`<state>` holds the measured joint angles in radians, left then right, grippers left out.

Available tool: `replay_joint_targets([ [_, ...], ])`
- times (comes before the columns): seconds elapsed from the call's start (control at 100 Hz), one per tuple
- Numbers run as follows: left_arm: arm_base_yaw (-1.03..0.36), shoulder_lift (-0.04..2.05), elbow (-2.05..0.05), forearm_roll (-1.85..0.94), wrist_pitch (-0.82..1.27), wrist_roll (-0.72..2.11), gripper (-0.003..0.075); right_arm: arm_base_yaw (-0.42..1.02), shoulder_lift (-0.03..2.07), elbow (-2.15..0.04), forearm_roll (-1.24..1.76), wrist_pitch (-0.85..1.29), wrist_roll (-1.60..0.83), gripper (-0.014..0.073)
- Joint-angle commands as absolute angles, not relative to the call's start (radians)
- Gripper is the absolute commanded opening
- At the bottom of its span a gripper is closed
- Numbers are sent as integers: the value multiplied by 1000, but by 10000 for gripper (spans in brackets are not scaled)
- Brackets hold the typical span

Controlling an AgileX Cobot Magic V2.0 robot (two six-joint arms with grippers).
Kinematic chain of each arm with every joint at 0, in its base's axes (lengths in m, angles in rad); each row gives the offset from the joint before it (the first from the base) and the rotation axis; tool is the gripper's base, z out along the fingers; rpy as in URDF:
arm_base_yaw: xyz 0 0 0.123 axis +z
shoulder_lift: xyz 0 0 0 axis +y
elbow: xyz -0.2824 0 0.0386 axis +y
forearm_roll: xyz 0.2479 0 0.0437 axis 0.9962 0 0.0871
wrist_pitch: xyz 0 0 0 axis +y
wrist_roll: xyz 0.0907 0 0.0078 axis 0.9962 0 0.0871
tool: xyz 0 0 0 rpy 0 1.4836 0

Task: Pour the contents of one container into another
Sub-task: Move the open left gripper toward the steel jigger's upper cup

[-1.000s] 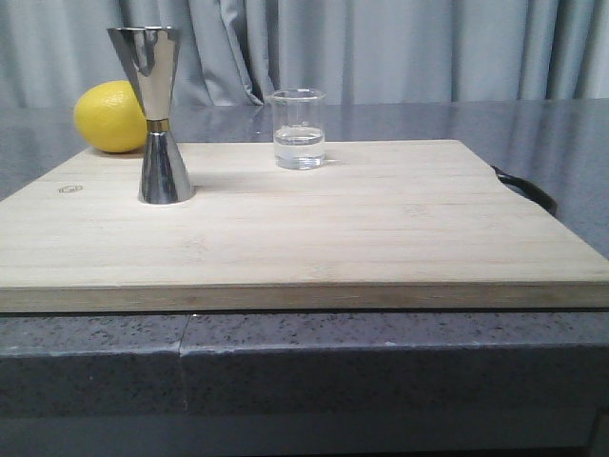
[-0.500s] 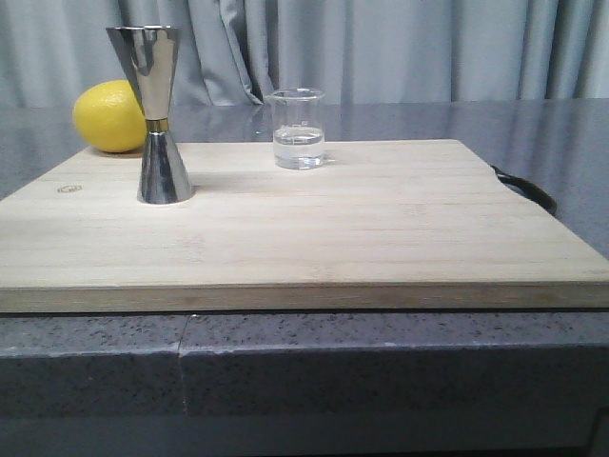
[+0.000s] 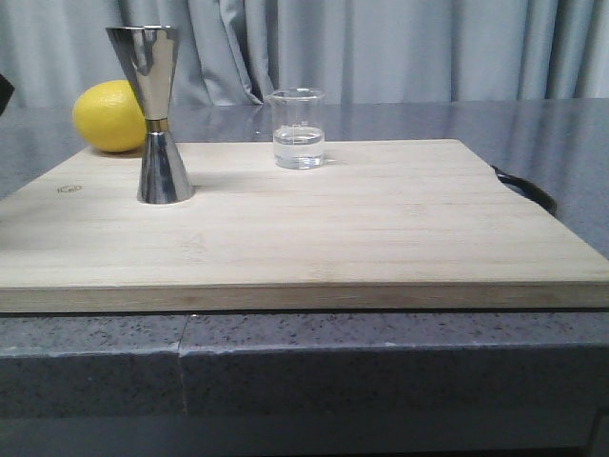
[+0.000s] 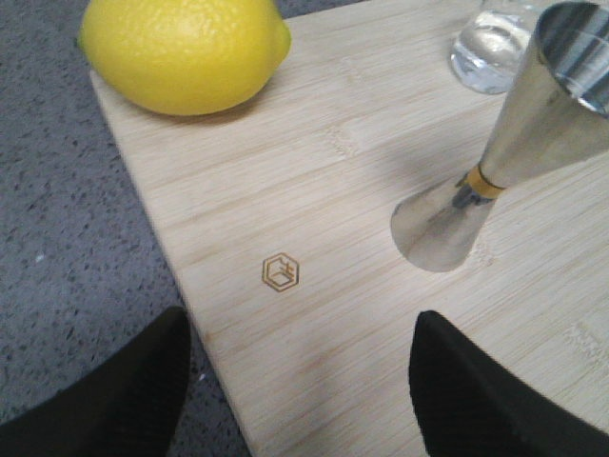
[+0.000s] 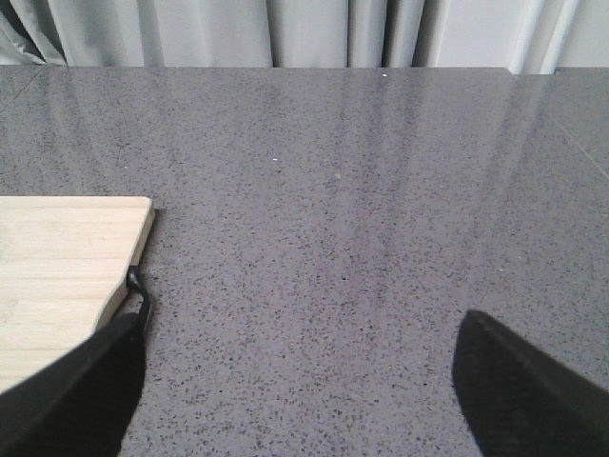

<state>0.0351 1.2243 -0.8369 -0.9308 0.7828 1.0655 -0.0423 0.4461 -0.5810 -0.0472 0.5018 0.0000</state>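
The left hand has edged in, open, lemon behind jigger.

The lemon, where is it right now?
In the front view the lemon sits at the far left, behind the steel jigger, by the back left corner of the wooden cutting board.

On the cutting board the jigger stands left and the beaker stands further back, well apart, with bare board between and in front. The lemon blocks the way behind the jigger
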Motion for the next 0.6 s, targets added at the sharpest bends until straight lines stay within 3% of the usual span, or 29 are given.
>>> replay_joint_targets([
  [0.0,80,1245,-871,-1144,851,1270,448,-51,461,-617,-49,430,0,597],
  [0.31,124,1391,-871,-1397,1133,1703,448,-51,461,-615,-49,432,0,597],
  [0.59,124,1478,-871,-1475,1220,1902,448,-51,461,-615,-49,432,0,597],
])
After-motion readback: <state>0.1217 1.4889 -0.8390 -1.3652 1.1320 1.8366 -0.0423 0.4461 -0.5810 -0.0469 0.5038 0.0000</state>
